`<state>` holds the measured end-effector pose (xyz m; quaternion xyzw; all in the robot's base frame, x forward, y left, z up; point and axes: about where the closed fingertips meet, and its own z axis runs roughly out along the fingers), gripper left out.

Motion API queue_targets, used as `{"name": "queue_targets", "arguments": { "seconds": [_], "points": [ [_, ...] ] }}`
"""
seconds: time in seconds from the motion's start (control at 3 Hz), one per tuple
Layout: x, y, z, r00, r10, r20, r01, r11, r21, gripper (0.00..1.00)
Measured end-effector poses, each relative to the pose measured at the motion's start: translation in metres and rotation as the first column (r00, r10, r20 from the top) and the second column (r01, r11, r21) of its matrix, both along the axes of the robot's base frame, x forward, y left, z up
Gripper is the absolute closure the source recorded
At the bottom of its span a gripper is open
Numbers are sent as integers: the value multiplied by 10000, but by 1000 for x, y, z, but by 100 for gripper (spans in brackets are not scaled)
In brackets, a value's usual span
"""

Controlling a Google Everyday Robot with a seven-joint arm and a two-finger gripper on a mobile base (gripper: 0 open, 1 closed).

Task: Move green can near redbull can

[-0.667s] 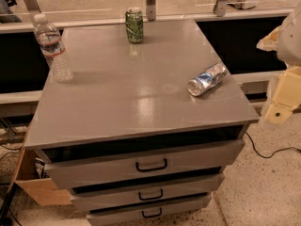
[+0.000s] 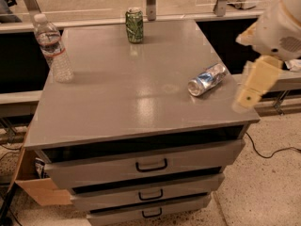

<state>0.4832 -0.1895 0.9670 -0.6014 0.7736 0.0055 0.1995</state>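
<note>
Grey drawer cabinet top [image 2: 117, 112]: green can [image 2: 134, 26] stands upright at upper centre, label unreadable. Redbull can [image 2: 207, 79] lies on its side at right, well apart, print illegible. Water bottle [image 2: 53, 48] is upper left. Gripper [image 2: 249, 93] is blurred at the right edge, open and empty.

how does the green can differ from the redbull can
The green can stands upright; the redbull can lies on its side. The green can is dark green with pale markings; the redbull can is silver and blue. The green can sits at the cabinet top's far edge; the redbull can lies near its right edge, close to the gripper hanging beside that edge. Both are small drink cans.
</note>
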Motion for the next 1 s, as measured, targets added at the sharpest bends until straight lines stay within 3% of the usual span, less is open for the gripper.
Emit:
{"name": "queue_targets", "arguments": {
  "seconds": [0.33, 0.67, 1.0],
  "points": [
    [68, 42, -2, 9986, 200, 486, -263, 9908, 1330, 0],
    [141, 86, 8, 9901, 196, 1390, -540, 9671, 2485, 0],
    [141, 86, 8, 9901, 196, 1390, -540, 9671, 2485, 0]
  ]
}}
